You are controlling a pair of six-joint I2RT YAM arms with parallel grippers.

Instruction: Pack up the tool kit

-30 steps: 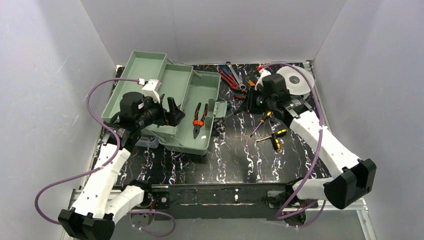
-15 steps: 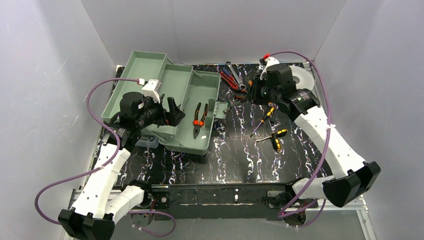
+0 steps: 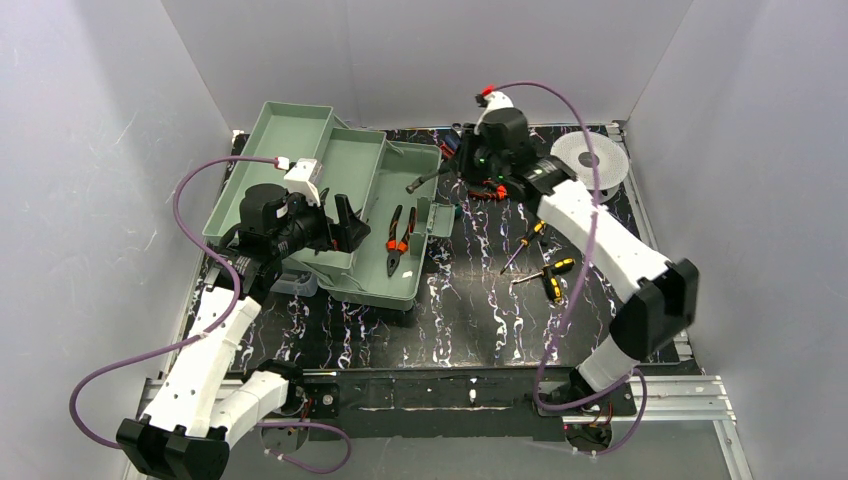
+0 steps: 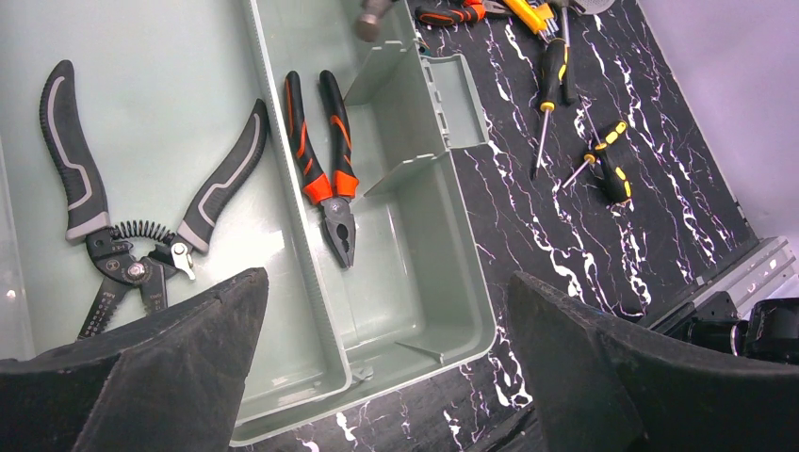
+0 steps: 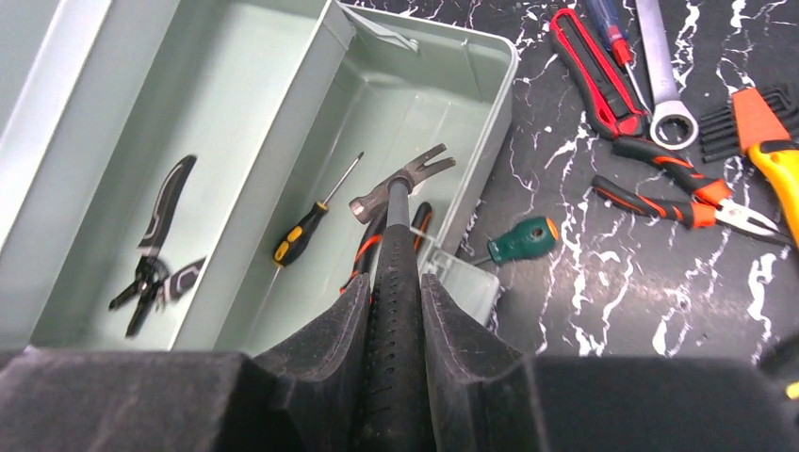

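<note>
Hammer (image 5: pixel 400 184) hangs over the toolbox (image 5: pixel 504 85), at twelve o'clock from the pliers (image 5: pixel 366 254) inside, with our right gripper (image 5: pixel 394 292) clamped on its handle. We judge the next move is to lower it and let go. At nine o'clock our left gripper (image 4: pixel 386 282) hovers wide open and empty.

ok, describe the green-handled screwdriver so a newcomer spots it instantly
Find the open sage-green toolbox on the marbled table. Just outside its right wall, seen from above, lies a stubby screwdriver. It alone has a green handle; the pliers beside it are orange and black.
</note>
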